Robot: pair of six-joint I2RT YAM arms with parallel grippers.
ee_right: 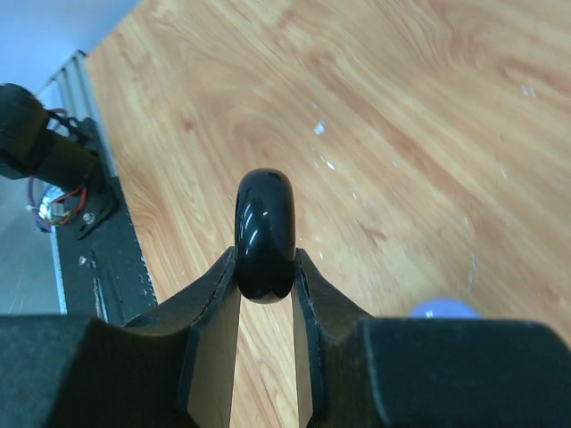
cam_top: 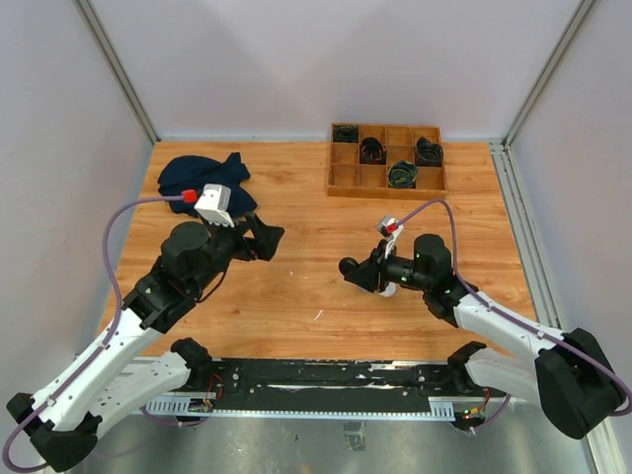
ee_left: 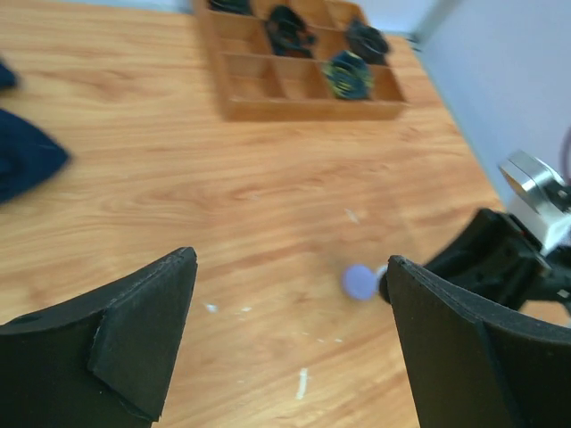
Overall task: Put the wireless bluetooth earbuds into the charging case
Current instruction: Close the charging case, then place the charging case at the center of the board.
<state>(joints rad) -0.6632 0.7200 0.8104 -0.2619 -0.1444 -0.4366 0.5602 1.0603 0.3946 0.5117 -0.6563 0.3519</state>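
Note:
My right gripper [ee_right: 265, 259] is shut on a glossy black round charging case [ee_right: 264, 234], held on edge above the wooden table; in the top view this gripper [cam_top: 349, 269] is at mid-table. My left gripper [ee_left: 292, 267] stands open with nothing between its fingers, and faces the right one from the left [cam_top: 274, 240]. A small pale purple round piece [ee_left: 359, 281] lies on the table beside the right gripper and also shows behind it [ee_right: 443, 308]. It is too blurred to tell earbud from case. No stemmed earbuds show clearly.
A wooden compartment tray [cam_top: 343, 184] with coiled black cables stands at the back right, seen also in the left wrist view [ee_left: 303, 111]. A dark blue cloth [cam_top: 193, 176] lies at the back left. White walls and metal rails enclose the table.

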